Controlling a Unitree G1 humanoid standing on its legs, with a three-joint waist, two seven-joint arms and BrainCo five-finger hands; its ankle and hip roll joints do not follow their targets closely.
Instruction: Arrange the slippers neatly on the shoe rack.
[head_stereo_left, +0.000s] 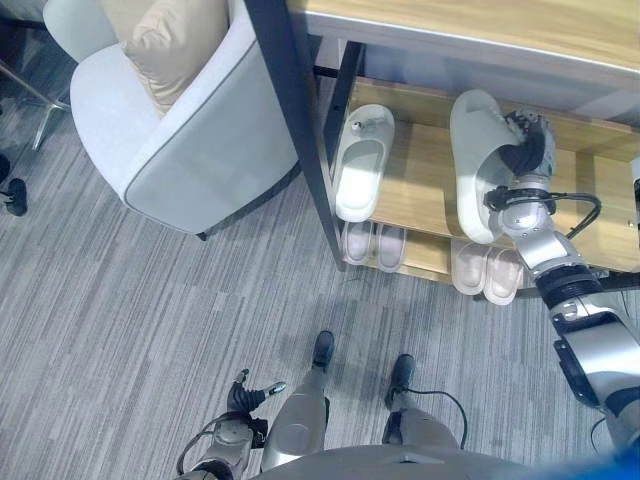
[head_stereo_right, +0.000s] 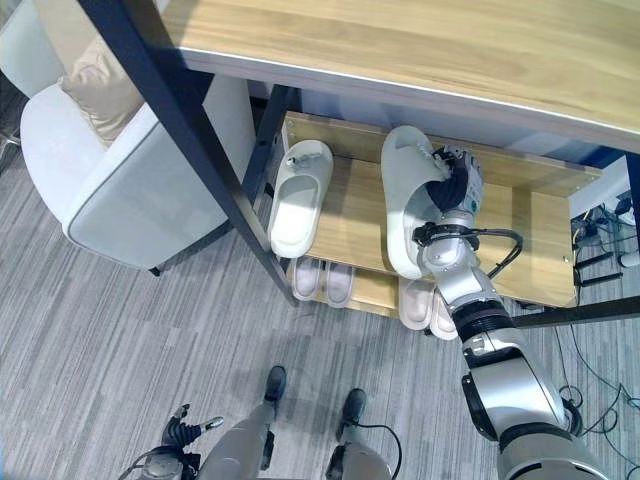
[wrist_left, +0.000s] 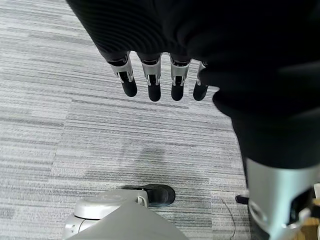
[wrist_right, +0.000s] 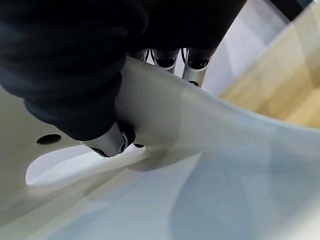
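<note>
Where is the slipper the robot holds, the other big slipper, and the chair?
held slipper (head_stereo_right: 402, 215), right eye view, its sole
other slipper (head_stereo_right: 300, 200), right eye view, its footbed
armchair (head_stereo_left: 190, 150), left eye view, its side

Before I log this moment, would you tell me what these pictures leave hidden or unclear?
- Whether the held slipper rests on the middle shelf: the right hand and the slipper itself cover the contact.
- Lower-shelf pairs: only their heel ends show; the middle shelf hides the rest.
- Right wrist view: the slipper's strap hides the fingertips.
- Armchair: cut off by the eye views' top edge.
</note>
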